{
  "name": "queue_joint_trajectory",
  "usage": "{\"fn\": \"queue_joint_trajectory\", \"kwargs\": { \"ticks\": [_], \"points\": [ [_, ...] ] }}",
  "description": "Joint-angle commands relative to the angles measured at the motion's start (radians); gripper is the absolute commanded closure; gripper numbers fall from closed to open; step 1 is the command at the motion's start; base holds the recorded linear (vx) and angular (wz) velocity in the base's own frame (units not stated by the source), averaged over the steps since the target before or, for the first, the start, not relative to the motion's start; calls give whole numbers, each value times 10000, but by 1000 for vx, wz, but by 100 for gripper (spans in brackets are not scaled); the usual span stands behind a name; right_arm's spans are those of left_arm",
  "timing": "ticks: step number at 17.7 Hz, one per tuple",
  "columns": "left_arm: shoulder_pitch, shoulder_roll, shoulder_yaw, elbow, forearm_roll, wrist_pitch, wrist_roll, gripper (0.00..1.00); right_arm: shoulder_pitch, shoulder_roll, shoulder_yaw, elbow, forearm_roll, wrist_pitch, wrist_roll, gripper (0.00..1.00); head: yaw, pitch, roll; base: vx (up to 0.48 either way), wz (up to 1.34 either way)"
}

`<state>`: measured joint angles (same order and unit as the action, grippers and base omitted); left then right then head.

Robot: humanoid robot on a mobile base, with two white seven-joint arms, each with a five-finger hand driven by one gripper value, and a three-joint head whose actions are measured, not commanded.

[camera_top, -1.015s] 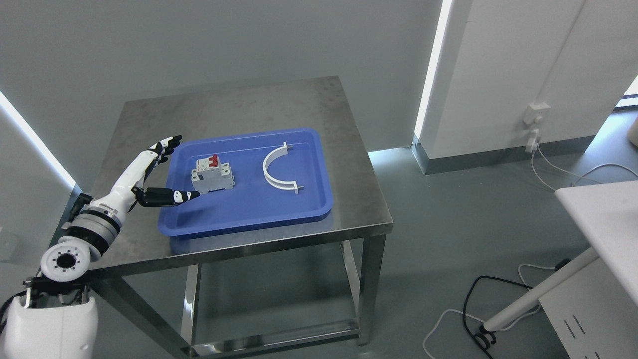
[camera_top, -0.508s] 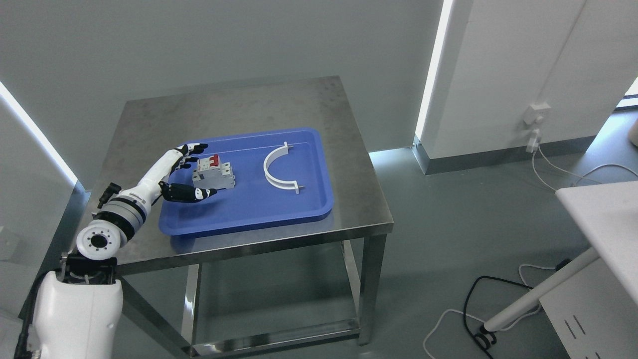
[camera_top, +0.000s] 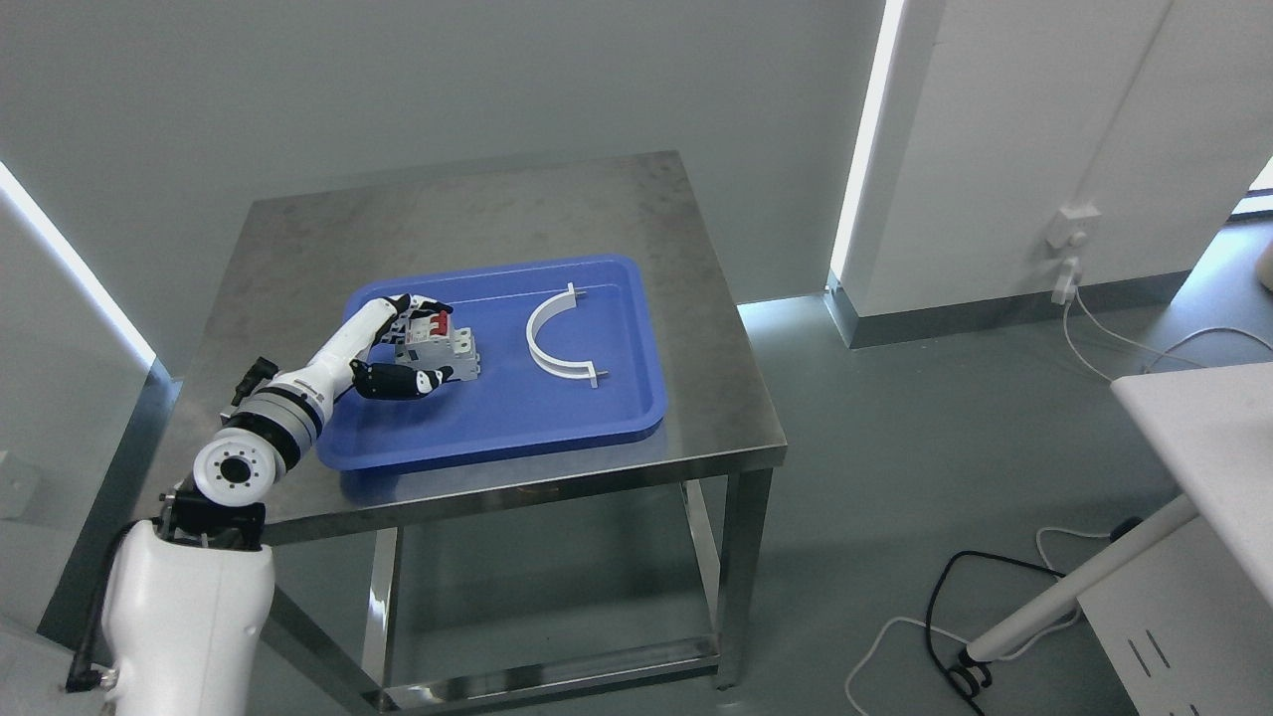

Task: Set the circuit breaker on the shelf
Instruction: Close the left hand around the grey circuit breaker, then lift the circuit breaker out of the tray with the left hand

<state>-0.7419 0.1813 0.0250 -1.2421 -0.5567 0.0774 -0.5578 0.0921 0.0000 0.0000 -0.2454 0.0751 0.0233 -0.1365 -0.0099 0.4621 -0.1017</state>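
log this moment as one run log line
phase: grasping | left hand: closing around circuit breaker, thumb in front, fingers behind | breaker: in blue tray | white curved bracket: untouched | right hand: not in view

High head view over table [camera_top: 517, 214]

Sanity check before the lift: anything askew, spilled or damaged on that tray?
Nothing stands out. The circuit breaker sits on the blue tray, with the left robot hand wrapped around it, fingers behind and thumb in front. The white curved bracket lies flat to its right, apart from it. No spill or visible damage.
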Motion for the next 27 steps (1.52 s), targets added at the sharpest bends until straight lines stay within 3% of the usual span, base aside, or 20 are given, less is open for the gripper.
{"fn": "queue_joint_trajectory", "kwargs": {
  "ticks": [1, 5, 8, 10, 12, 14, 18, 23, 27],
  "points": [
    [-113, -217, 455, 1253, -201, -1017, 9, 79, 0, -175, 199, 0, 0, 549, 0, 0, 0, 0, 0, 0, 0],
    [-158, -584, 1419, 1285, -140, -1890, 101, 88, 0, -175, 199, 0, 0, 549, 0, 0, 0, 0, 0, 0, 0],
    [-771, -1638, 3378, 567, -32, -3072, 255, 89, 0, -175, 199, 0, 0, 549, 0, 0, 0, 1, 0, 2, -24],
    [-986, -1638, 4515, -199, 181, -3273, 285, 88, 0, -175, 199, 0, 0, 549, 0, 0, 0, 2, 0, 0, -14],
    [-926, -1638, 4933, -525, 1676, -4264, 528, 87, 0, -175, 199, 0, 0, 549, 0, 0, 0, 2, 0, 1, 13],
    [-575, -1638, 5103, -617, 2482, -5296, 1827, 87, 0, -175, 199, 0, 0, 549, 0, 0, 0, 1, 0, 8, -33],
    [605, -1638, 4936, -1674, 2468, -5269, 4500, 87, 0, -175, 199, 0, 0, 549, 0, 0, 0, 1, 0, 0, -18],
    [2215, -1638, 4920, -2289, 3308, -5069, 3910, 88, 0, -175, 199, 0, 0, 549, 0, 0, 0, 1, 0, -40, 42],
    [2602, -1638, 4935, -2351, 3772, -5069, 3261, 88, 0, -175, 199, 0, 0, 549, 0, 0, 0, 1, 0, -172, 142]
  ]
}}
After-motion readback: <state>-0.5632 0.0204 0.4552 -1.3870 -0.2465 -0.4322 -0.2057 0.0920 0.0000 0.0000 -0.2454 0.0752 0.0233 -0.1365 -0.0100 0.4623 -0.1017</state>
